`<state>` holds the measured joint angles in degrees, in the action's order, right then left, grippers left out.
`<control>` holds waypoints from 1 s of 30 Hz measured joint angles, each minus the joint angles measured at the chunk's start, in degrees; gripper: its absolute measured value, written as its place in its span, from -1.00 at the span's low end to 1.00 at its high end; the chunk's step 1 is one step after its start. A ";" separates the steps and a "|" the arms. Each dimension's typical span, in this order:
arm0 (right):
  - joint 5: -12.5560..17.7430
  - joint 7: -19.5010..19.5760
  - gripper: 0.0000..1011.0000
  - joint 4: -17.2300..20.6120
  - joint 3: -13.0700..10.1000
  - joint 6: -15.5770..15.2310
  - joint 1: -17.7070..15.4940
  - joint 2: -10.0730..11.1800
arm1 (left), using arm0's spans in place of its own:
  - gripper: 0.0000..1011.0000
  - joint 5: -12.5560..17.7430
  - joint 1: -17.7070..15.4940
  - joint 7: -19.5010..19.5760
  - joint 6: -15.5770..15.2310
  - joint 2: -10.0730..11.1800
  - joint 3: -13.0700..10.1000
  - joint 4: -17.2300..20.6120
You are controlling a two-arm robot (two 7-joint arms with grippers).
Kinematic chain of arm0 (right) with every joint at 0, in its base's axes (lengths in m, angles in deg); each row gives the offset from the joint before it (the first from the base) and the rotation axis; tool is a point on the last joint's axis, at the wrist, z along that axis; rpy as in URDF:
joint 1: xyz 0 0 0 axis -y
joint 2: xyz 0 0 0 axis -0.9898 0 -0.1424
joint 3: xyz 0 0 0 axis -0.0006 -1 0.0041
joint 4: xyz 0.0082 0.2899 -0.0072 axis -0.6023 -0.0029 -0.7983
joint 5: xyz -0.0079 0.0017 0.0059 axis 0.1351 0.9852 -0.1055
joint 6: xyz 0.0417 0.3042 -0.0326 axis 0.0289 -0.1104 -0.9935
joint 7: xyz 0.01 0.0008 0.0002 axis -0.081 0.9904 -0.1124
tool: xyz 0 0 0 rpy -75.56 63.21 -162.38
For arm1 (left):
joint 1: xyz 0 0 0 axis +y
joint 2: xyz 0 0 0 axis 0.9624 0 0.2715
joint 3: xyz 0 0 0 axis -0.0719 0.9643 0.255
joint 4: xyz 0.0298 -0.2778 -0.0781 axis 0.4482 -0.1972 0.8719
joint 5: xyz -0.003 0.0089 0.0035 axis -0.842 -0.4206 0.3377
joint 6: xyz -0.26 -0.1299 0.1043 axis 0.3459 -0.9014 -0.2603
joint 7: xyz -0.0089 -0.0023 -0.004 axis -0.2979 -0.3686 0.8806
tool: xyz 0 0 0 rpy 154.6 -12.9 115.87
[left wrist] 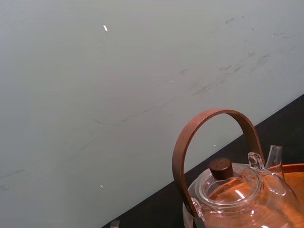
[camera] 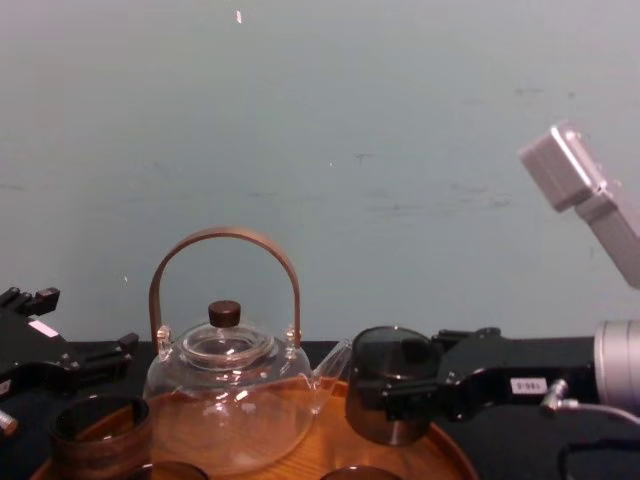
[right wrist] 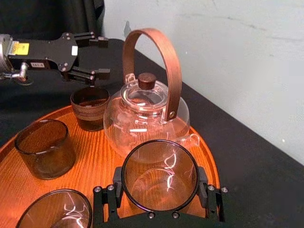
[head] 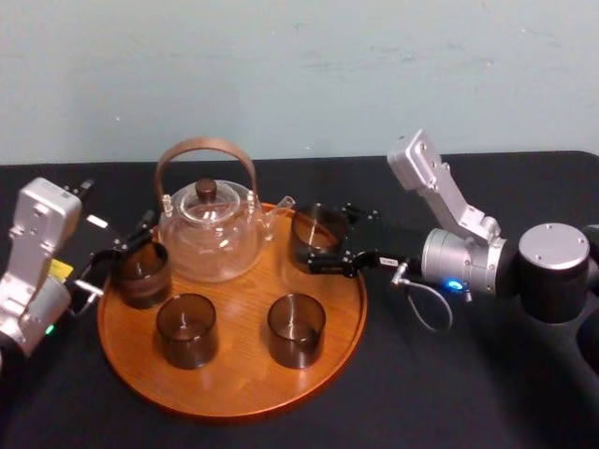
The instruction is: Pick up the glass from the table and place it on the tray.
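The right end effector (head: 328, 238) is clamped across the smoky glass (right wrist: 159, 173), one finger on each side of its wall. That grip holds the cup upright over the wooden tray (head: 239, 379) at about its 2 o'clock, just beside the glass teapot (head: 208, 234) (whether its base touches the wood I cannot tell). The arm reaches in low and level from 3 o'clock across the tabletop (head: 449, 393). The left end effector (right wrist: 107, 56), fingers spread, hovers by another glass (head: 142, 274) at the tray's 9 o'clock.
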<state>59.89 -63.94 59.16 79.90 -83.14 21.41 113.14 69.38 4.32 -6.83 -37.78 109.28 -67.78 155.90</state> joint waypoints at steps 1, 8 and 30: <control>-0.11 -0.12 0.79 -0.64 0.07 0.28 0.12 -0.30 | 0.98 0.00 0.00 0.00 0.00 0.00 0.00 0.00; -0.60 -0.65 0.79 -3.60 0.37 1.47 0.79 -1.56 | 0.98 0.00 0.00 0.00 0.00 0.00 0.00 0.00; -3.03 -1.46 0.79 -11.28 0.72 3.36 2.35 -4.55 | 0.98 0.00 0.00 0.00 0.00 0.00 0.00 0.00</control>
<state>56.86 -65.40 47.88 80.62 -79.78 23.75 108.58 69.38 4.32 -6.83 -37.78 109.28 -67.78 155.89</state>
